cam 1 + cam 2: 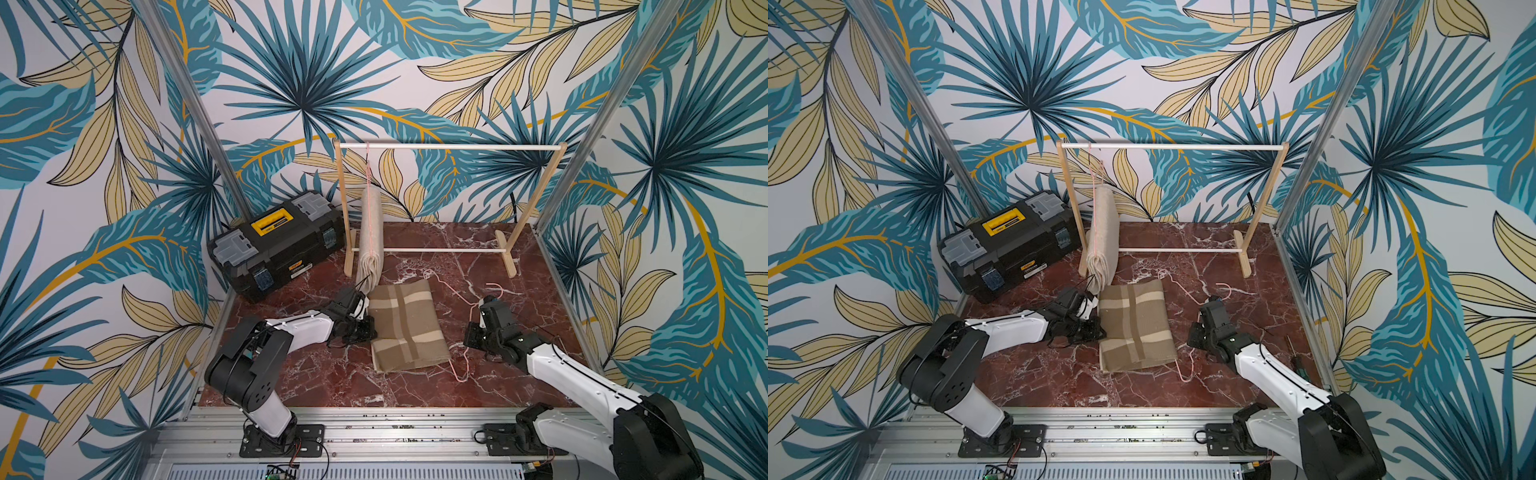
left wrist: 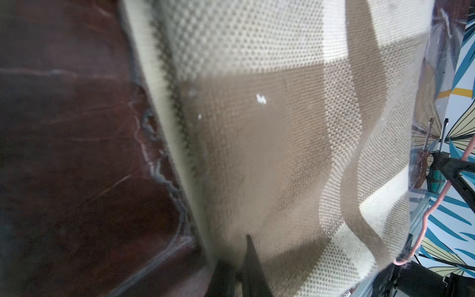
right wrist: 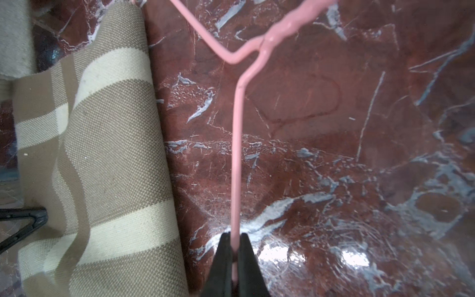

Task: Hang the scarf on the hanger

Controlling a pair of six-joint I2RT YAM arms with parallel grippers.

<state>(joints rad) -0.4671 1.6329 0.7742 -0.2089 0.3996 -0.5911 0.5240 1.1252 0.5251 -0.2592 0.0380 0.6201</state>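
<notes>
Gripping the pink wire hanger [image 3: 237, 154], the right claw [image 3: 234, 236] is closed on 1 straight run of the wire, with both fingers pressed against it. The twisted neck of the hanger lies ahead of the claw. The hanger is held above the red marble counter [image 1: 332, 382], just beside the scarf, on the robot's right.

The scarf [image 1: 409, 324], a folded plaid cloth in tan and cream, lies flat near the middle of the counter, between the 2 arms. In both top views, the near bend of the hanger wire meets the scarf's near right corner.

The left claw [image 2: 237, 257] is closed at the left edge of the scarf. The left wrist view shows pale cloth pinched between the 2 fingers and the fabric rippled beyond them. The right wrist view shows 1 finger of this claw at the left edge of the scarf.

A wooden rack [image 1: 449, 147] stands at the back of the counter. A 2nd pink hanger on its top rod carries a plain beige cloth [image 1: 371, 232], whose lower end reaches the counter near the scarf's far left corner. A black and yellow toolbox [image 1: 278, 241] sits to the left of the rack.
</notes>
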